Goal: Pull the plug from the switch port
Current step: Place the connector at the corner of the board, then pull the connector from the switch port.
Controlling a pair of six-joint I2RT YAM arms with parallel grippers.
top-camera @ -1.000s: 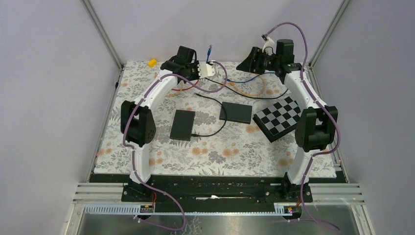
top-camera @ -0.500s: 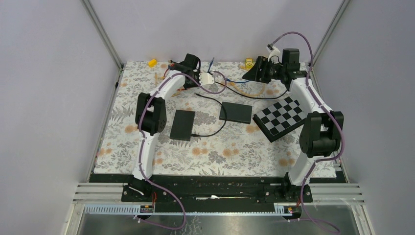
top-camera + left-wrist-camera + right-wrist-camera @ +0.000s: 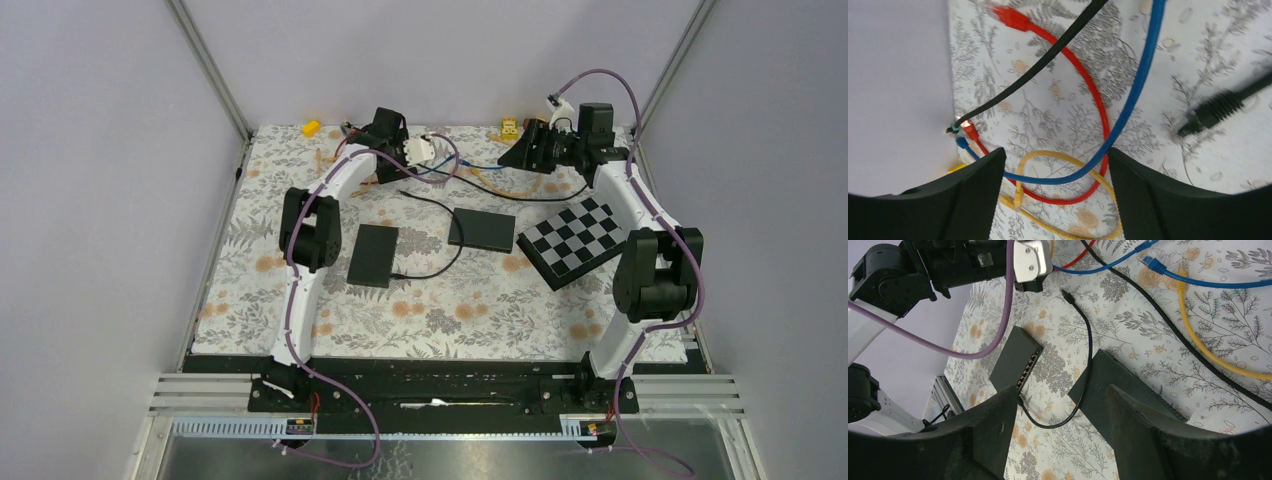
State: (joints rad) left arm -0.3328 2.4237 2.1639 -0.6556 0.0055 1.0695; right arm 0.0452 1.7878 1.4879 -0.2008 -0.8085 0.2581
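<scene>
Plug at switch — well apart from left fingers, right fingers

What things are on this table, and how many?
flat black switch boxes: 2, black, middle of the mat
checkered square board: 1, black and white, right side
flowery mat: 1, white and orange, under everything
thin black cord: 1, black, from the left box
red network cable: 1, red, far edge
blue network cable: at least 1, blue, far edge
yellow network cable: at least 1, yellow, far edge
thick black cable: at least 1, black, far edge
small yellow pieces: 3, yellow, far edge
left gripper: 1, black, open above cables
right gripper: 1, black, open, far right
</scene>
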